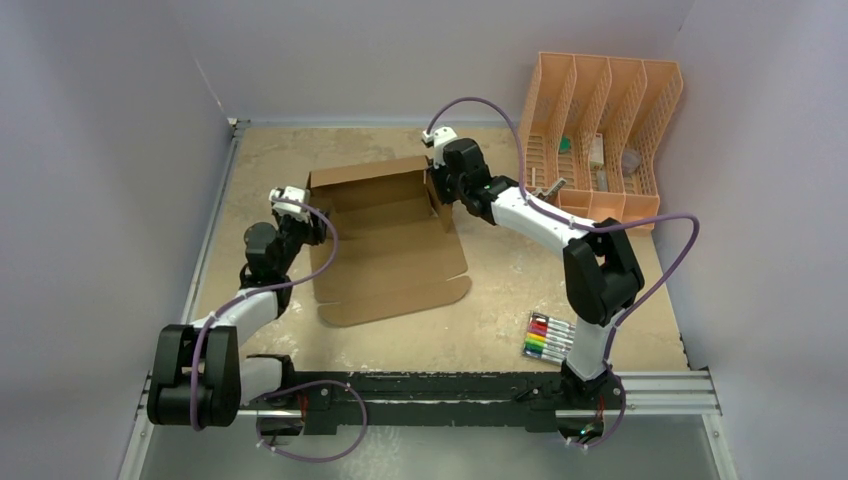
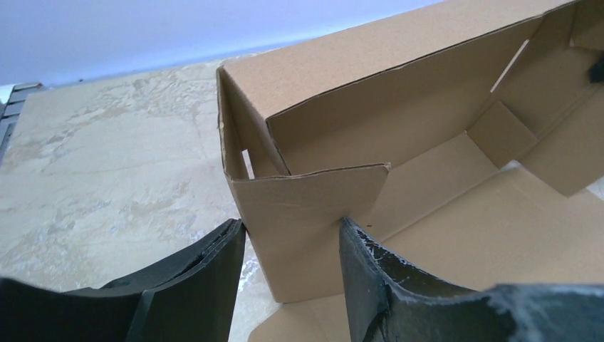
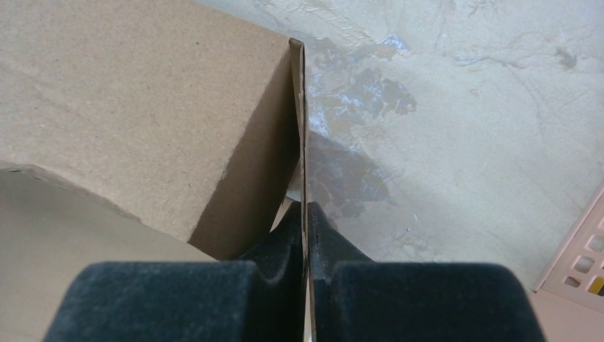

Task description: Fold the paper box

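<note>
The paper box is brown cardboard, half folded in the middle of the table. Its back wall stands up and its front flaps lie flat. My left gripper is at the box's left end. In the left wrist view this gripper is open, and its black fingertips sit just in front of the raised left side panel without clamping it. My right gripper is at the box's right end. In the right wrist view it is shut on the thin edge of an upright side flap.
A peach slotted organizer holding small items stands at the back right, and its corner shows in the right wrist view. A pack of coloured markers lies at the front right. Walls enclose the table on the left, back and right.
</note>
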